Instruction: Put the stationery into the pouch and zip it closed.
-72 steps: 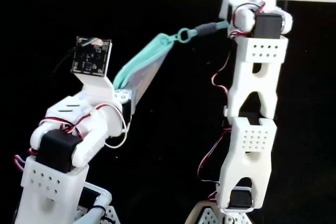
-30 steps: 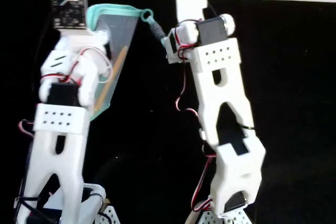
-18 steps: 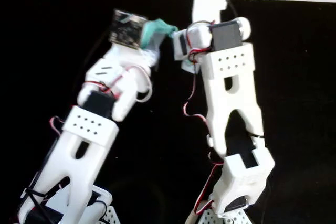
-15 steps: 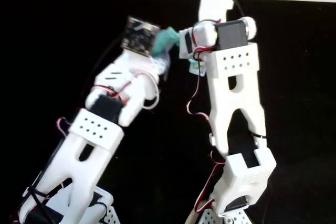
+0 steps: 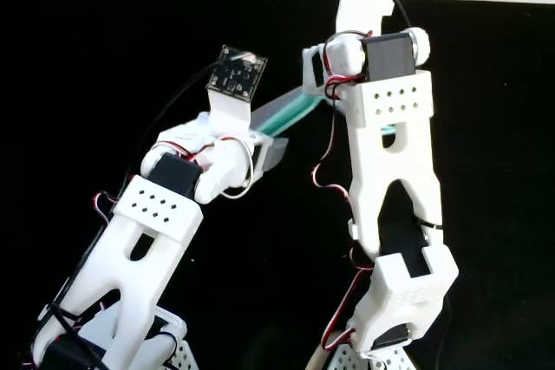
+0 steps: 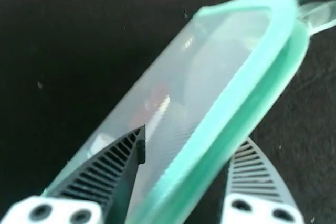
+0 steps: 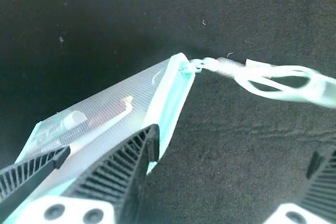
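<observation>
left gripper: its two fingers are squeezed onto the pouch, one on each side, at the pouch's near end.
pouch: it is see-through with a green edge. It is tilted and up in the air above the black desk. It sticks out ahead of the left gripper and reaches over to the right gripper.
stationery: it is inside the pouch, just ahead of the left gripper's fingertips. A thin reddish stick and a small white piece show through the clear side. They are too blurry to name.
right gripper: its fingers are wide apart and hold nothing. The pouch's far corner is just ahead of the tip of one finger, and the pouch's green edge runs along that finger.
zipper pull: it is a pale green loop hanging off the pouch's far corner. It is out ahead of the gap between the right gripper's fingers and is not touching them.
zip: the pictures do not show if it is shut all the way.
desk: it is below both grippers, well under the pouch.
</observation>
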`<state>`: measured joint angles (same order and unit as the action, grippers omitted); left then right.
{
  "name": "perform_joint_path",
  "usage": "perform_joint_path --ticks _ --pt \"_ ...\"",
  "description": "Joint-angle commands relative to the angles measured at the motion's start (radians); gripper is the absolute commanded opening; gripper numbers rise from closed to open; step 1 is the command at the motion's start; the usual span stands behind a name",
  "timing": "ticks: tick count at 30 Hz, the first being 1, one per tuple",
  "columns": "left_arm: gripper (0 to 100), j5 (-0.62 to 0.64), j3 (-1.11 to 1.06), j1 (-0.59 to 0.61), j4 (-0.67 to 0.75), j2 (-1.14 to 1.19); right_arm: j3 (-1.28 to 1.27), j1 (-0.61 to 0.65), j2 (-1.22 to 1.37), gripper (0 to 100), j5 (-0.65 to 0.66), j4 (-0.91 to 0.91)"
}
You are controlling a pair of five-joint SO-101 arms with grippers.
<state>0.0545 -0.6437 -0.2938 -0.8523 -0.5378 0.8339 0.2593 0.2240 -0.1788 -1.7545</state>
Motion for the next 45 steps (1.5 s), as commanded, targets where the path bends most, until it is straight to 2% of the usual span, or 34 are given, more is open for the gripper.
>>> perform_joint_path --ticks 1,6,18,20,25,28,35,40,45 --pt "25 -0.003 0.044 -0.008 -0.057 -0.008 0.002 -0.005 -0.051 43.6 -0.005 -0.008" --pt "25 0.003 0.044 -0.008 -0.112 -0.031 0.002 -0.004 -0.051 43.6 -0.005 -0.010" --pt "25 0.003 0.045 -0.021 -0.270 -0.283 -0.001 0.018 -0.074 43.6 -0.005 -0.012" --pt "25 0.003 0.062 -0.012 -0.245 -0.278 -0.041 0.039 -0.105 43.6 -0.005 -0.010" --pt "25 0.002 0.076 0.062 0.020 -0.197 -0.214 0.104 -0.236 43.6 -0.005 -0.008" --pt "25 -0.003 0.102 0.084 0.094 -0.099 -0.288 0.104 -0.326 43.6 -0.003 -0.008" --pt "25 0.002 0.321 0.084 0.091 0.084 -0.349 0.099 -0.481 43.6 -0.003 -0.007" --pt "25 0.002 0.397 0.087 0.084 0.102 -0.414 0.099 -0.527 43.6 -0.003 -0.007" --pt "25 0.014 0.479 0.085 -0.077 0.101 -0.467 0.099 -0.556 43.6 -0.003 -0.007"
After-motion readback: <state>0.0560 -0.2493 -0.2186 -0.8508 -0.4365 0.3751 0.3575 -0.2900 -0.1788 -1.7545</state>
